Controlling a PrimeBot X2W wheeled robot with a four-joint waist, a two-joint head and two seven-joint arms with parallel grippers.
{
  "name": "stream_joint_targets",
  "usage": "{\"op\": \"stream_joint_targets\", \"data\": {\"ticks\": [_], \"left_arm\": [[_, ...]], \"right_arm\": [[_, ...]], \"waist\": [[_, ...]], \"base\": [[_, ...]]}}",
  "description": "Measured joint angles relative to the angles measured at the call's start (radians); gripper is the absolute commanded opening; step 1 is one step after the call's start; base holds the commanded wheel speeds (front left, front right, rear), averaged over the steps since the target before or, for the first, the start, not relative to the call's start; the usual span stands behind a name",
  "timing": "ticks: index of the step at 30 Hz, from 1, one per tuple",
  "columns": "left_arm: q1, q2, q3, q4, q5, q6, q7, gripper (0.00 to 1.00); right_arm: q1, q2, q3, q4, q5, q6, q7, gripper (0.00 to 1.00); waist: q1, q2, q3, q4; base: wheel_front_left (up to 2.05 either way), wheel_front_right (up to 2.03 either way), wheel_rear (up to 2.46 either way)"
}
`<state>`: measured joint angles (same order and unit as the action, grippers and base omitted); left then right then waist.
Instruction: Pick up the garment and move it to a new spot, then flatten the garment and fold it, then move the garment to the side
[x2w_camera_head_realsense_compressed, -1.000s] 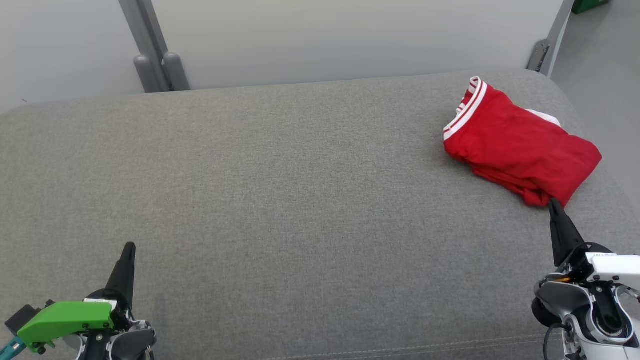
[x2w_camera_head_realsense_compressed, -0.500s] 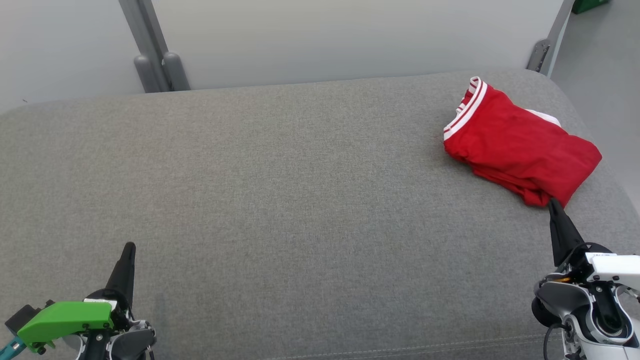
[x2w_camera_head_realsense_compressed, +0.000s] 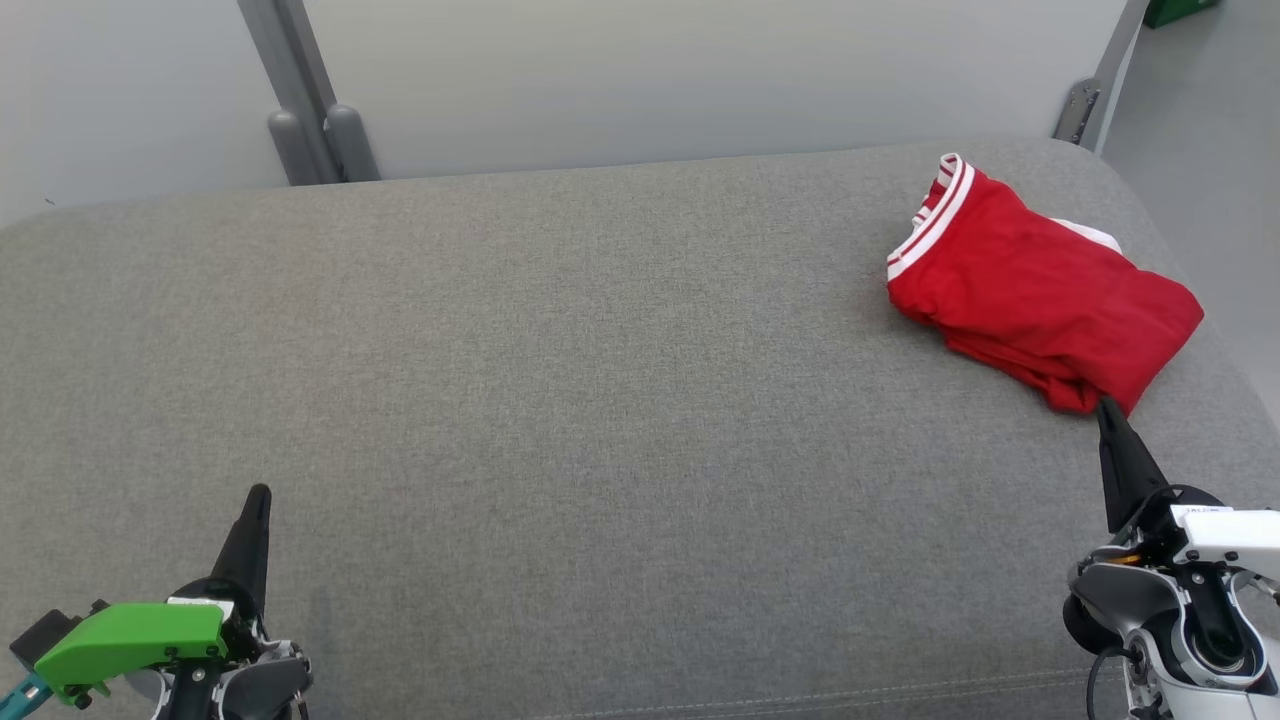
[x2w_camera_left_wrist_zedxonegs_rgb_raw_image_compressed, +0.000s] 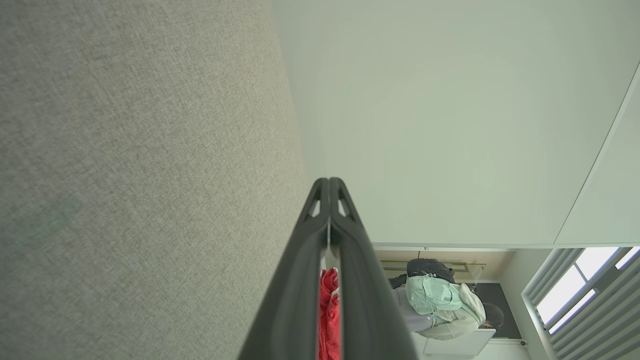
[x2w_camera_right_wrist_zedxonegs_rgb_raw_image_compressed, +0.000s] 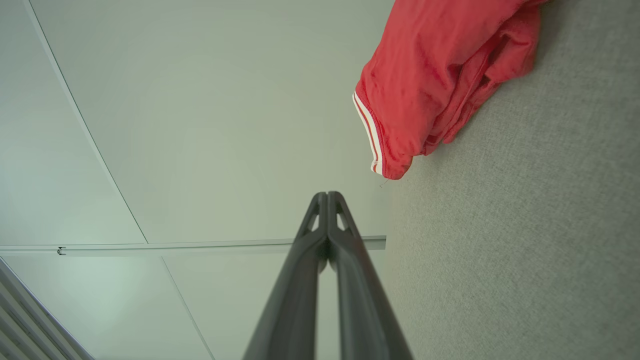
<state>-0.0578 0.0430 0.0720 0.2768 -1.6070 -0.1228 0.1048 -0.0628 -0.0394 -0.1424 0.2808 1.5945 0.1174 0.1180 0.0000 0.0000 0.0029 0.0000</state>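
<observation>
A red garment (x2w_camera_head_realsense_compressed: 1040, 290) with white-striped trim lies folded in a loose bundle at the far right of the grey cushion (x2w_camera_head_realsense_compressed: 560, 400). My right gripper (x2w_camera_head_realsense_compressed: 1105, 408) is shut, its tip just at the bundle's near corner, with nothing between the fingers. In the right wrist view the garment (x2w_camera_right_wrist_zedxonegs_rgb_raw_image_compressed: 440, 75) lies ahead and to the right of the closed right gripper (x2w_camera_right_wrist_zedxonegs_rgb_raw_image_compressed: 327, 195). At the lower left my left gripper (x2w_camera_head_realsense_compressed: 260, 493) is shut and empty, far from the cloth. A strip of the red garment (x2w_camera_left_wrist_zedxonegs_rgb_raw_image_compressed: 328, 320) shows between the left gripper's (x2w_camera_left_wrist_zedxonegs_rgb_raw_image_compressed: 329, 181) fingers in the left wrist view.
A pale wall with grey metal posts (x2w_camera_head_realsense_compressed: 310, 110) stands behind the cushion. The cushion's right edge (x2w_camera_head_realsense_compressed: 1200, 330) drops to the floor just beyond the garment. A person in pale clothes (x2w_camera_left_wrist_zedxonegs_rgb_raw_image_compressed: 440, 305) is in the background of the left wrist view.
</observation>
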Motion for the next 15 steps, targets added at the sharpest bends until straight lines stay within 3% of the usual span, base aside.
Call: {"op": "stream_joint_targets", "data": {"ticks": [15], "left_arm": [[0.0,0.0,0.0,0.0,0.0,0.0,0.0,0.0]], "right_arm": [[0.0,0.0,0.001,0.0,0.004,0.0,0.0,0.0]], "waist": [[0.0,0.0,0.0,0.0]], "base": [[0.0,0.0,0.0]]}}
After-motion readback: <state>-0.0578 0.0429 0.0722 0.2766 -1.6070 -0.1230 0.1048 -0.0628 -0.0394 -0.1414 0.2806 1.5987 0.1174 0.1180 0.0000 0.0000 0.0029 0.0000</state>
